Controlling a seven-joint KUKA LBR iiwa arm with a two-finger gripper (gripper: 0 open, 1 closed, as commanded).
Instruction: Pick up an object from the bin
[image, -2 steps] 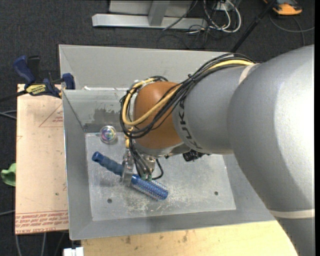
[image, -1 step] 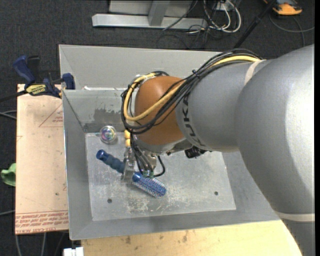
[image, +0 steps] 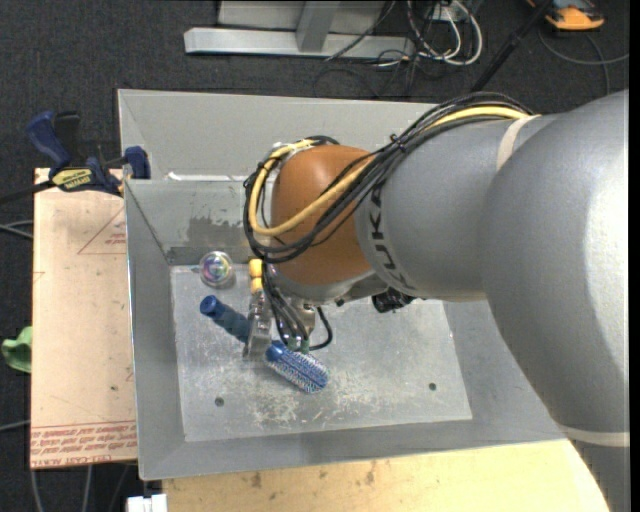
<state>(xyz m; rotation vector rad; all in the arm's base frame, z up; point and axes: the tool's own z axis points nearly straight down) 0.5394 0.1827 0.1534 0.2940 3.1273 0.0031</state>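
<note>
A blue brush lies on the bin floor left of centre, its handle (image: 224, 316) pointing up-left and its bristled head (image: 298, 370) down-right. My gripper (image: 262, 335) reaches down from under the orange wrist cover and stands right at the brush's neck, between handle and head, low against the floor. A small shiny, iridescent ball (image: 215, 267) rests near the back-left wall, a little above and left of the gripper.
The big grey arm with its orange cover and cables hides the bin's right and back parts. A dark small thing (image: 388, 299) peeks out under the arm at mid right. Bare scuffed floor shows along the front.
</note>
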